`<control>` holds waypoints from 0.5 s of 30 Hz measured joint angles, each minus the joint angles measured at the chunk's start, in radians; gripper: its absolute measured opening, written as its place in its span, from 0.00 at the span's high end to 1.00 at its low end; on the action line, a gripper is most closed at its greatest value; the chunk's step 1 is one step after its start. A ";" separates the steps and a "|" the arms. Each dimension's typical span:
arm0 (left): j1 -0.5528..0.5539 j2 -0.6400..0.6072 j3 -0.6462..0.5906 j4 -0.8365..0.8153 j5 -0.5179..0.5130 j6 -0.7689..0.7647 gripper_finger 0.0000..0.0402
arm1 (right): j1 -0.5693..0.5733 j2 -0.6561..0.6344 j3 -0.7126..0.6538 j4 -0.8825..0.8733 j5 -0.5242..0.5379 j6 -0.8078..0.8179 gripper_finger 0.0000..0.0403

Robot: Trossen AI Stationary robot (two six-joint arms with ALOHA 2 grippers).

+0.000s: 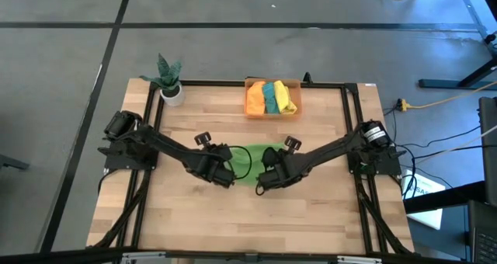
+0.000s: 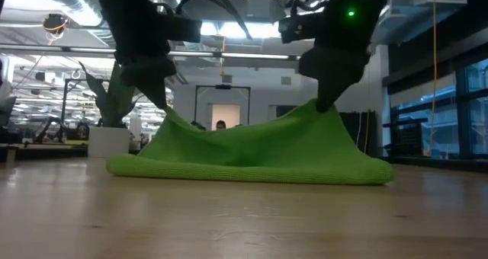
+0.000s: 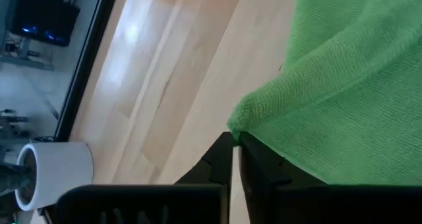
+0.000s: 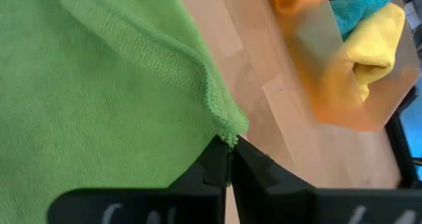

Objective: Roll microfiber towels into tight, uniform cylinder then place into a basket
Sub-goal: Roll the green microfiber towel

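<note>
Both my arms reach inward over the middle of the table [image 1: 186, 217], elbows out, wrists angled down. My left gripper [image 3: 235, 141] is pinched tight on one corner of the light green towel [image 2: 252, 148], and my right gripper [image 4: 229, 145] is closed on the opposite corner. Both corners are lifted, so the cloth sags between them with its lower edge on the wood. The basket [image 1: 253, 107], at the far edge, holds the orange, teal and yellow rolls.

green towel [image 1: 252, 157] | corners lifted, mid-table | three rolled towels [image 1: 272, 97] in basket [image 1: 249, 105]
</note>
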 joint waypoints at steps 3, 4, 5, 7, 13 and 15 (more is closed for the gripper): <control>0.013 0.000 0.000 0.000 0.001 0.048 0.92 | -0.011 0.000 0.000 0.011 -0.001 -0.004 0.92; 0.017 0.000 0.000 0.001 0.002 0.065 0.90 | -0.014 0.000 0.000 0.011 -0.002 -0.003 0.90; 0.023 0.000 0.000 0.001 0.002 0.075 0.88 | -0.016 0.000 0.000 0.011 -0.002 -0.003 0.87; 0.036 0.000 0.000 0.002 0.001 0.078 0.84 | -0.020 0.000 0.000 0.012 -0.003 -0.003 0.82; 0.070 0.000 0.000 0.002 -0.016 0.066 0.75 | -0.051 0.000 0.000 -0.013 -0.004 0.019 0.67; 0.072 0.000 0.000 0.002 -0.016 0.048 0.75 | -0.067 0.000 0.000 -0.025 -0.004 0.054 0.65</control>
